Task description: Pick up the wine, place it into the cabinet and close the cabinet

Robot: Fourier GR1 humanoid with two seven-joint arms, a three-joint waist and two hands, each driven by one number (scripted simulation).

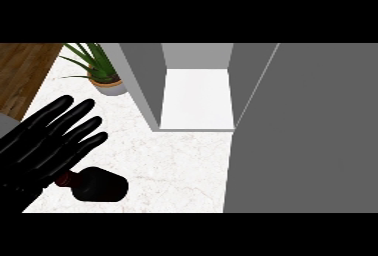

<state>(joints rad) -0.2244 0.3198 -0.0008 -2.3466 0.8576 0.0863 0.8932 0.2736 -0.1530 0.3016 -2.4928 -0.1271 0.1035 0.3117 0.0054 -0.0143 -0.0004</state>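
The wine bottle (97,184) is dark, nearly black, with a dark red neck, and stands upright on the white marble counter (177,165) at the lower left. My left hand (46,142) is open with straight fingers spread, hovering just up and left of the bottle and covering part of its neck. The grey cabinet (140,80) stands at the back with its inside white shelf (196,100) showing. Its open door (303,130) is a large grey panel filling the right side. My right hand does not show.
A potted plant (103,75) with long green leaves stands on the counter left of the cabinet. Wooden floor (22,70) shows beyond the counter's left edge.
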